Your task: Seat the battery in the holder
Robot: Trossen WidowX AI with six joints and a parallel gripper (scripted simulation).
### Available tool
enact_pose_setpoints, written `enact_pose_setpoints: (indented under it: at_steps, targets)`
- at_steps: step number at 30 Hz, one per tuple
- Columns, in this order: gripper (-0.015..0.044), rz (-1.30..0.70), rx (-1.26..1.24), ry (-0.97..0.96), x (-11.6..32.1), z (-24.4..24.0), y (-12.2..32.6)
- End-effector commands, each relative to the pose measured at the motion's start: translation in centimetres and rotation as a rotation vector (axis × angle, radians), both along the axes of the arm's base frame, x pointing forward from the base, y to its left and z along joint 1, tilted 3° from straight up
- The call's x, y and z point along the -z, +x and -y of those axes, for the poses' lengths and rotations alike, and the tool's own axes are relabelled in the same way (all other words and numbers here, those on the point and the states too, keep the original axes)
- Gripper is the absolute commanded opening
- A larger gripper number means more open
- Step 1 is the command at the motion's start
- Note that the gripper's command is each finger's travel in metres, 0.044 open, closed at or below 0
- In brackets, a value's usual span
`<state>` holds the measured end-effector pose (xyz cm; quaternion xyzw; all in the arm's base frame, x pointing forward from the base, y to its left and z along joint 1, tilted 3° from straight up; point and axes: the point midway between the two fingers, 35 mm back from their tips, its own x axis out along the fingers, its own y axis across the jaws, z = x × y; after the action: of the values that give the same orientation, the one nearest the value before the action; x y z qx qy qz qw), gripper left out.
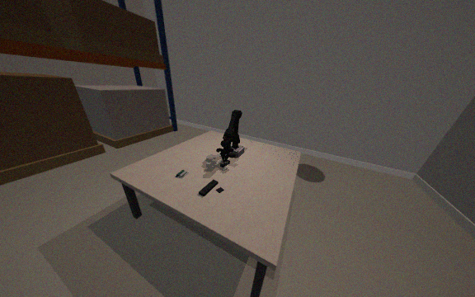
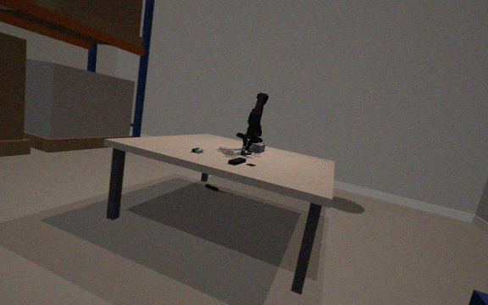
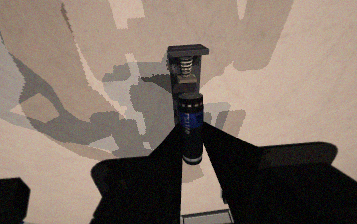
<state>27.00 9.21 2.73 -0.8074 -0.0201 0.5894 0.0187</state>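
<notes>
The battery holder (image 3: 174, 82) lies on the table, its coil spring (image 3: 185, 66) at the top of the wrist view by the end wall; it shows small and dark under the arm in the top view (image 1: 224, 164). My gripper (image 3: 190, 126) is shut on the dark battery with a blue band (image 3: 192, 142). The battery is roughly in line with the holder and covers its nearer part. Its black end faces the spring, with a gap between; its silver-rimmed end points away. The lip is hidden. I cannot tell whether battery and holder touch.
A long black remote-like object (image 1: 209, 187) (image 2: 237, 161) and a small dark square (image 1: 219, 190) (image 2: 251, 164) lie towards the table's front. A small green and white item (image 1: 181, 173) (image 2: 197, 150) lies to the left. The grey box (image 2: 258, 147) is beside the arm's base.
</notes>
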Motion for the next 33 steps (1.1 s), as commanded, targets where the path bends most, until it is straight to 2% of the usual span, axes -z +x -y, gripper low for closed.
enact_pose_setpoints:
  at_steps: [1,33]
  targets:
    - [0.0067,0.023,0.007,0.000,0.2,0.0,0.0]
    - [0.0067,0.235,0.018,-0.003,1.7,-0.1,-0.8]
